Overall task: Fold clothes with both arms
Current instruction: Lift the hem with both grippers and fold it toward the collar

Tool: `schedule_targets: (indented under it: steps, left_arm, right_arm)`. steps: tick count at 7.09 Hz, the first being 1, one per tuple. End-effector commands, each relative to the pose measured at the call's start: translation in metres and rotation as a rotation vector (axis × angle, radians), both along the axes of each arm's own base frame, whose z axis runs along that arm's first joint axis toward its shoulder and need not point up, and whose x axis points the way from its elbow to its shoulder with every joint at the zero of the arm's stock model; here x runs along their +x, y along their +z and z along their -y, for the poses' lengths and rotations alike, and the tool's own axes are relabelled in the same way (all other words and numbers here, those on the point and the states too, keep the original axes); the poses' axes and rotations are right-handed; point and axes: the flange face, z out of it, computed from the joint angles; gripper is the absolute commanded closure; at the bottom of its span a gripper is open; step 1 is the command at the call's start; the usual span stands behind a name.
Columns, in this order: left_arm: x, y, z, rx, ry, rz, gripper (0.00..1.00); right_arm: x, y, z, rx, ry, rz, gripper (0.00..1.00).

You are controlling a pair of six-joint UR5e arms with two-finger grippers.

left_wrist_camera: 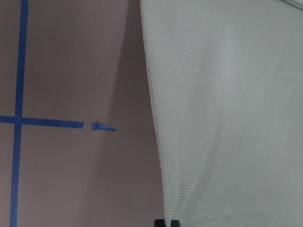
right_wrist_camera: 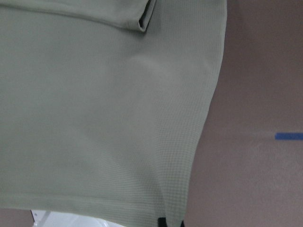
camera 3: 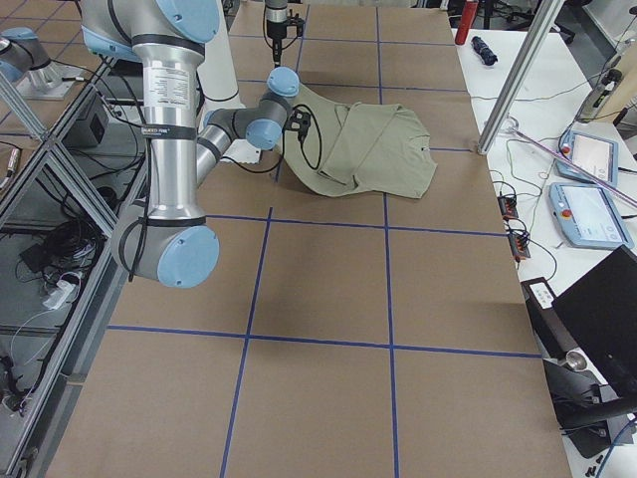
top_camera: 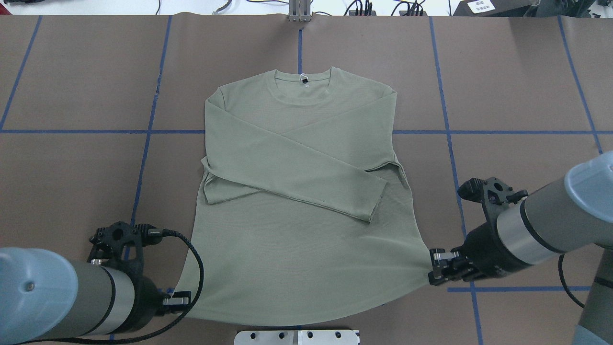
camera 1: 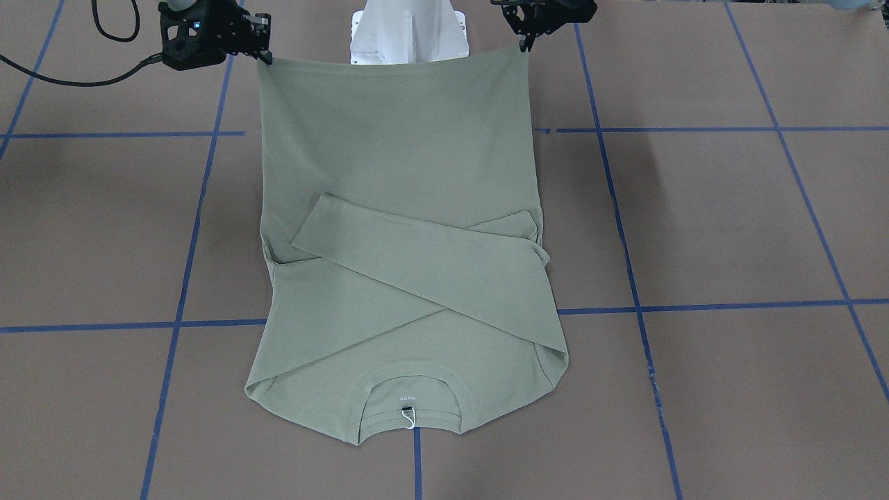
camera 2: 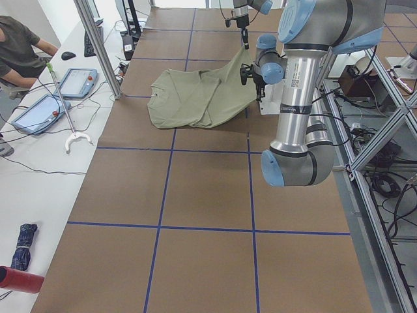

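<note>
The sage-green shirt [top_camera: 297, 239] lies face-up on the table with both long sleeves crossed over its chest [camera 1: 417, 257]. Its neckline [top_camera: 302, 91] and white tag [camera 1: 408, 417] point away from the robot. My left gripper [top_camera: 177, 301] is shut on the left hem corner. My right gripper [top_camera: 438, 268] is shut on the right hem corner. The hem [camera 1: 389, 62] is raised off the table and stretched between them, as the side views show [camera 2: 195, 98] [camera 3: 373, 149]. In each wrist view the fabric [left_wrist_camera: 227, 118] [right_wrist_camera: 94, 118] hangs away from the pinching fingertips [left_wrist_camera: 166, 222] [right_wrist_camera: 170, 223].
The white pedestal base [camera 1: 408, 35] stands just behind the lifted hem. Blue tape lines [top_camera: 143, 158] grid the brown table. A black cable [camera 1: 69, 80] trails from the right arm. A seated person [camera 2: 19, 45], tablets [camera 2: 77, 81] and a metal post [camera 2: 98, 45] line the far side.
</note>
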Motion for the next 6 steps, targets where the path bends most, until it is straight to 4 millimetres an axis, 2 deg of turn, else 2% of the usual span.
schedule_targets:
  steps: [1,2,3,4,5,6]
  left_arm:
    - [-0.013,0.009,0.078,0.059,-0.102,0.053,1.00]
    - [-0.018,0.005,0.120,0.069,-0.148,0.072,1.00]
    - [-0.022,0.002,0.152,0.086,-0.184,0.088,1.00]
    - [-0.029,-0.001,0.178,0.084,-0.230,0.095,1.00]
    - [-0.035,-0.004,0.201,0.086,-0.241,0.100,1.00]
    - [-0.030,0.002,0.225,0.071,-0.261,0.121,1.00]
  right_arm:
    - [0.014,-0.004,0.072,0.053,0.128,0.010,1.00]
    - [0.011,-0.017,0.110,0.070,0.182,0.022,1.00]
    - [-0.004,-0.035,0.150,0.088,0.232,0.024,1.00]
    - [-0.013,-0.040,0.184,0.090,0.269,0.012,1.00]
    - [-0.011,-0.038,0.219,0.104,0.297,-0.010,1.00]
    - [-0.017,-0.036,0.249,0.108,0.332,-0.043,1.00]
